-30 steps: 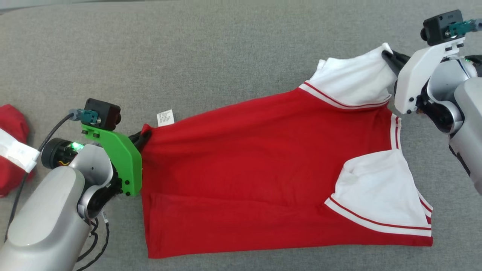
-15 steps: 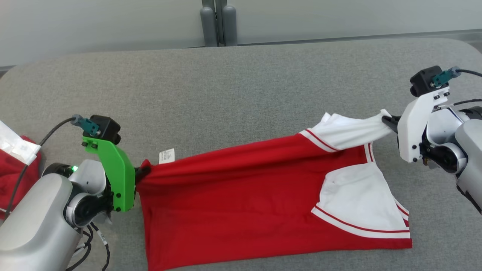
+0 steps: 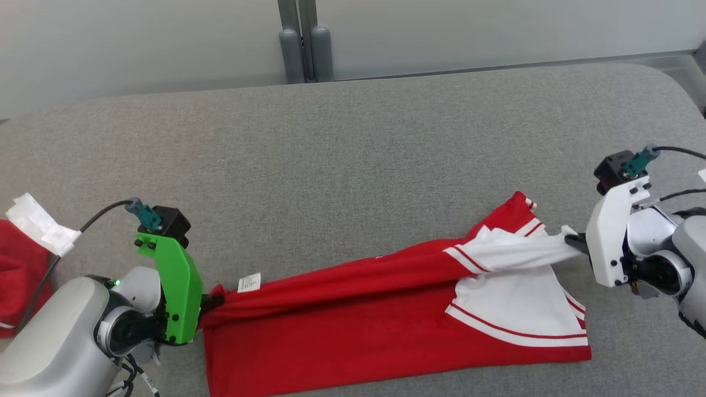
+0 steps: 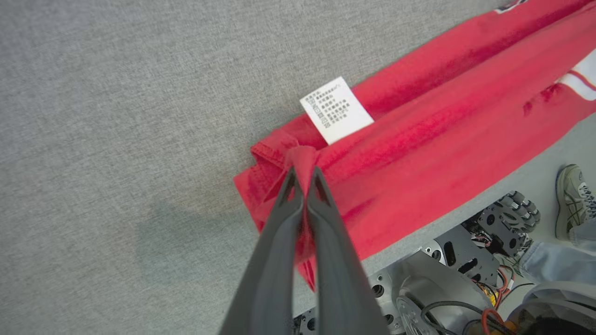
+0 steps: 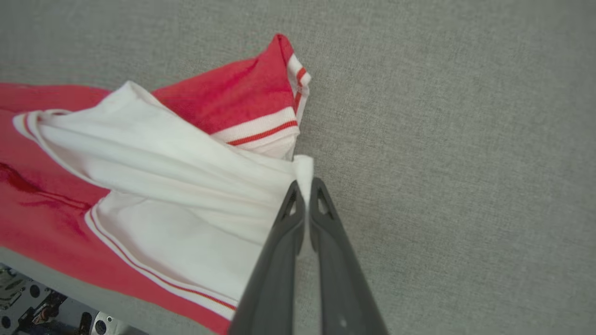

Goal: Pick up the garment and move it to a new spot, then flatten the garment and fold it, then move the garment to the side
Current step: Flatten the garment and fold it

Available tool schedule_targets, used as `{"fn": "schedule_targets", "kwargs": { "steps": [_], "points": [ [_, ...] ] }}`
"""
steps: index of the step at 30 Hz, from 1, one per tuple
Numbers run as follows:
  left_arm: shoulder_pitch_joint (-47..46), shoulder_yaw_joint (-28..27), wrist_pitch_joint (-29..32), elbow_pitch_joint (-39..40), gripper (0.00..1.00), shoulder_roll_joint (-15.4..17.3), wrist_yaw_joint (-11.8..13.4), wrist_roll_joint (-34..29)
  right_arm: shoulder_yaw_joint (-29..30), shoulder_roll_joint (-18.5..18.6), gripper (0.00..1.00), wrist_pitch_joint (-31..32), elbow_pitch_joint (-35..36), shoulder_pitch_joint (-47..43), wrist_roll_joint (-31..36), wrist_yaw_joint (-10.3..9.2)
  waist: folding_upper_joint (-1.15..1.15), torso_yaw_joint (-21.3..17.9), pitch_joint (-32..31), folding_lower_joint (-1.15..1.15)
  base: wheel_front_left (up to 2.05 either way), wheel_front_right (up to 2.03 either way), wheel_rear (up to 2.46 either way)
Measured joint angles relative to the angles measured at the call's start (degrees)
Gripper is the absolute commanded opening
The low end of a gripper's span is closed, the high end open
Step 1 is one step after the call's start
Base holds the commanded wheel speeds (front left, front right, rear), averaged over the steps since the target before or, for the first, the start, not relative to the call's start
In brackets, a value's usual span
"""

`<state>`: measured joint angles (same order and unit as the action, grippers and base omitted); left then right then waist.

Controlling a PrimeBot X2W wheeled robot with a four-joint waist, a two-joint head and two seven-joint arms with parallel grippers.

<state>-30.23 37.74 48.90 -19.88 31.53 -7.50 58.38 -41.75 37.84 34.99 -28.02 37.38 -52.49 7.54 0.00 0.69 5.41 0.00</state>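
The garment (image 3: 353, 325) is a red shirt with white, red-striped sleeves, stretched across the near part of the grey table (image 3: 353, 165). My left gripper (image 3: 212, 301) is shut on its red hem corner beside a white care label (image 3: 249, 283). In the left wrist view the fingers (image 4: 302, 179) pinch the red hem of the garment (image 4: 419, 130) just below the care label (image 4: 336, 109). My right gripper (image 3: 571, 241) is shut on the tip of a white sleeve. The right wrist view shows that white sleeve (image 5: 177, 158) of the garment (image 5: 37, 204) pulled taut into the gripper (image 5: 305, 188).
Another red cloth with white plastic (image 3: 22, 259) lies at the table's left edge. A wall with grey posts (image 3: 303, 44) stands behind the table. In the left wrist view the robot's base (image 4: 461, 274) and a person's shoe (image 4: 575, 197) are on the floor beside the table.
The camera has tilted up, bringing the far wall into view. Both grippers have pulled the held edge of the garment toward me, so the upper part folds down over the lower part.
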Motion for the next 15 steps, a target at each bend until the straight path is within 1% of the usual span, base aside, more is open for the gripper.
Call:
{"fn": "schedule_targets", "kwargs": {
  "steps": [7, 9, 10, 11, 12, 13, 15],
  "points": [
    [0.97, 0.74, 0.79, -0.02, 0.0, 0.0, 0.0, 1.27, 0.62, -0.13, 0.0, 1.74, 0.41, -3.39, -0.3, 0.0, 0.0, -0.18, 0.07, 0.0, 0.0, 0.0, 0.0],
    [1.38, 1.18, 1.29, -0.22, 0.33, 0.02, 0.0, 1.54, 0.99, -0.43, 0.0, 1.82, 0.43, -4.19, -0.25, 0.0, 0.0, -0.16, -0.03, 0.0, 0.0, 0.0, 0.0],
    [1.6, 1.3, 1.29, -0.23, 0.82, 0.03, 0.0, 1.59, 1.1, -0.6, 0.29, 1.89, 0.36, -4.61, -0.26, 0.0, 0.0, -0.14, -0.11, 0.0, 0.0, 0.0, 0.0],
    [1.85, 1.47, 1.62, -0.25, 1.0, 0.07, 0.0, 1.83, 1.3, -0.82, 0.4, 2.35, 0.27, -5.21, -0.29, 0.0, 0.0, -0.11, -0.22, 0.0, 0.0, 0.0, 0.0],
    [2.22, 1.66, 1.97, -0.29, 1.0, 0.13, 0.0, 2.16, 1.35, -1.01, 0.71, 2.76, 0.13, -5.86, -0.3, 0.0, 0.0, -0.08, -0.35, 0.0, 0.0, 0.0, 0.0],
    [2.74, 1.88, 1.98, -0.26, 1.0, 0.32, 0.0, 2.29, 1.45, -1.08, 1.0, 2.96, 0.14, -7.03, -0.29, -0.01, 0.0, 0.03, -0.66, 0.0, 0.0, 0.0, 0.0],
    [2.94, 1.76, 1.83, -0.14, 1.0, 0.76, 0.01, 2.5, 1.85, -1.07, 1.0, 3.12, 0.18, -8.01, -0.3, -0.01, 0.0, 0.17, -1.08, 0.0, 0.0, 0.0, 0.0]
  ]
}}
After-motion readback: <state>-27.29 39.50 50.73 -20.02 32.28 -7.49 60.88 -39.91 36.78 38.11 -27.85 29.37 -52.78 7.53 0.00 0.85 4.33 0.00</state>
